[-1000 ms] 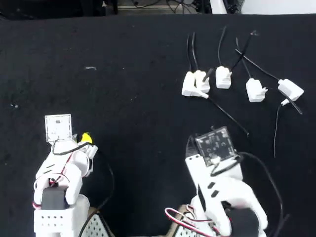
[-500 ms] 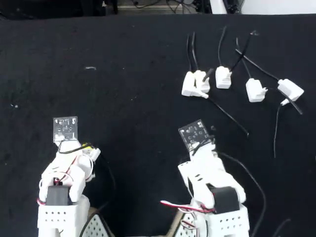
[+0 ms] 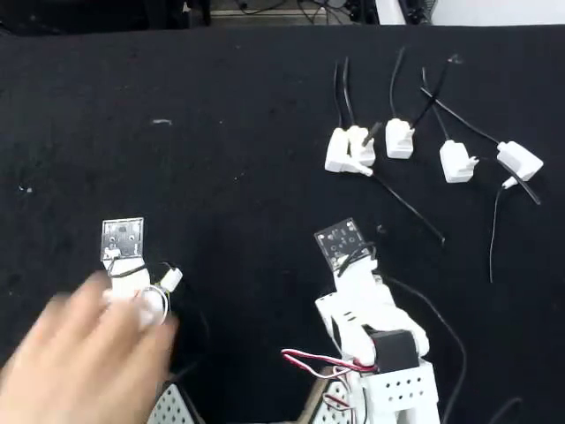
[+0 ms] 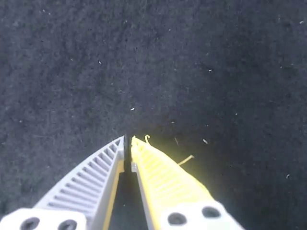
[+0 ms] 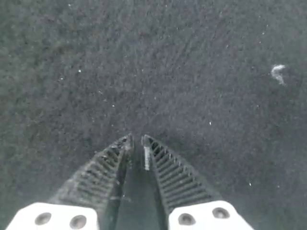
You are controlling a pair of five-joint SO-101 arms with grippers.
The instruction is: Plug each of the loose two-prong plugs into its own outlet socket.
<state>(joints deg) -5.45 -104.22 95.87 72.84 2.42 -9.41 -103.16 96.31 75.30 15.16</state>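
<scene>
While left hand (image 4: 127,142) and right hand (image 5: 136,141) stay closed and empty, a person's fingers (image 3: 97,311) have covered the left arm (image 3: 125,265).

place: judged a robotics lab bench | table (image 3: 221,132) covered in black cloth | two small white arms (image 3: 371,322) with exposed wiring mounted at near edge | white plugs (image 3: 399,140) on short black cords laid out in a row | loose cables (image 3: 309,11) seen behind far edge

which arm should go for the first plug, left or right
Probably right. The right arm sits nearer the white plugs, all lying on its side of the table; a person's hand covers the left arm.
</scene>
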